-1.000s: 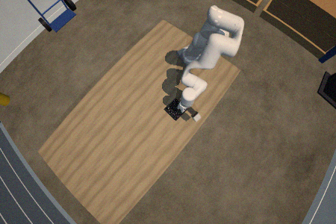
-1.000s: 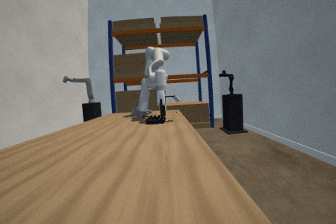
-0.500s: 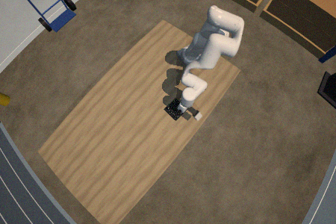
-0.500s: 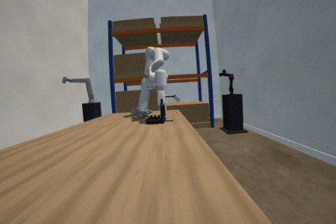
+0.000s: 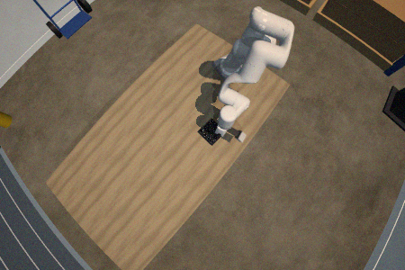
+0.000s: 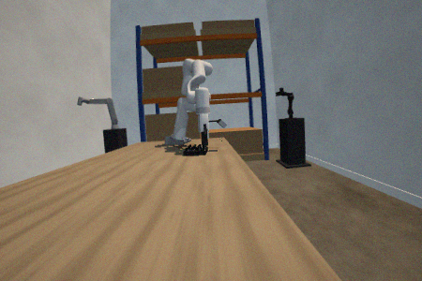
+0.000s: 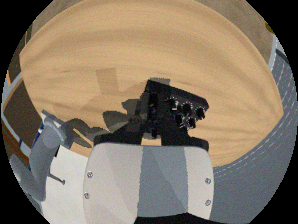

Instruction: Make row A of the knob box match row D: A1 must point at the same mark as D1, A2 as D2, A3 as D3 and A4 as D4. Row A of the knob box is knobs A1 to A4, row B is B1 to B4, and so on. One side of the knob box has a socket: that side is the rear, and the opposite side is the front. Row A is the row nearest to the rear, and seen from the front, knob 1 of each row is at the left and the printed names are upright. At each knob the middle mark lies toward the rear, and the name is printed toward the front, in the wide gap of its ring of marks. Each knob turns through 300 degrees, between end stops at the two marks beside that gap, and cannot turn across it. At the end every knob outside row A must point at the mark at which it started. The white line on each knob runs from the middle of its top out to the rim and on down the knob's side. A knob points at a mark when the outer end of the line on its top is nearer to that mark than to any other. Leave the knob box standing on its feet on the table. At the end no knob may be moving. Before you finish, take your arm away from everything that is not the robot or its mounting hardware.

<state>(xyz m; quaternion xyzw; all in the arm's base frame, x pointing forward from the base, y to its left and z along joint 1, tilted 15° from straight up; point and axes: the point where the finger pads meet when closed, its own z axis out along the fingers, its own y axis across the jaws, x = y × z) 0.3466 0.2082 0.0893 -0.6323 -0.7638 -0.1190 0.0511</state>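
Note:
The black knob box (image 5: 208,133) (image 6: 189,153) (image 7: 176,91) stands on the table below the arm. It is turned at an angle in the wrist view, where several knobs with white lines show right of the fingers, such as one knob (image 7: 186,107). My gripper (image 5: 219,133) (image 6: 204,146) (image 7: 153,100) points down at the box's edge column, on the box's right side in the top and exterior views. Its fingers are nearly together, shut on a knob that they mostly hide. Which knob it is, its line and the marks around it cannot be read. The printed names are too small to read.
The wooden table (image 5: 135,146) (image 6: 155,208) extends far beyond the box. Near its edge beside the box, my small pale wrist camera (image 5: 241,136) (image 6: 221,123) on a dark bar stands out beside the gripper. Shelves (image 6: 202,39) stand behind the arm.

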